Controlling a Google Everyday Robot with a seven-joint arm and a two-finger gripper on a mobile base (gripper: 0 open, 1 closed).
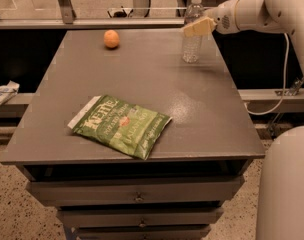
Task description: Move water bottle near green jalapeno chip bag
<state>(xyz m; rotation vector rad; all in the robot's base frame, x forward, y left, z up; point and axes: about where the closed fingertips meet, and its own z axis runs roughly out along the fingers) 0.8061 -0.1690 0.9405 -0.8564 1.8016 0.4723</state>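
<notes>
Clear water bottle (191, 48) upright far right, my gripper (197, 27) at its shoulder. Flat green jalapeno chip bag (119, 126) near left.

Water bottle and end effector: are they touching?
Cannot tell. In the camera view the end effector overlaps the water bottle, hiding any contact or gap.

water bottle (192, 48): upright, table (157, 79) 1 o'clock corner
gripper (192, 30): against bottle's upper half
green jalapeno chip bag (121, 126): flat, 7 o'clock, well apart from bottle
orange fruit (111, 39): 11 o'clock
</notes>
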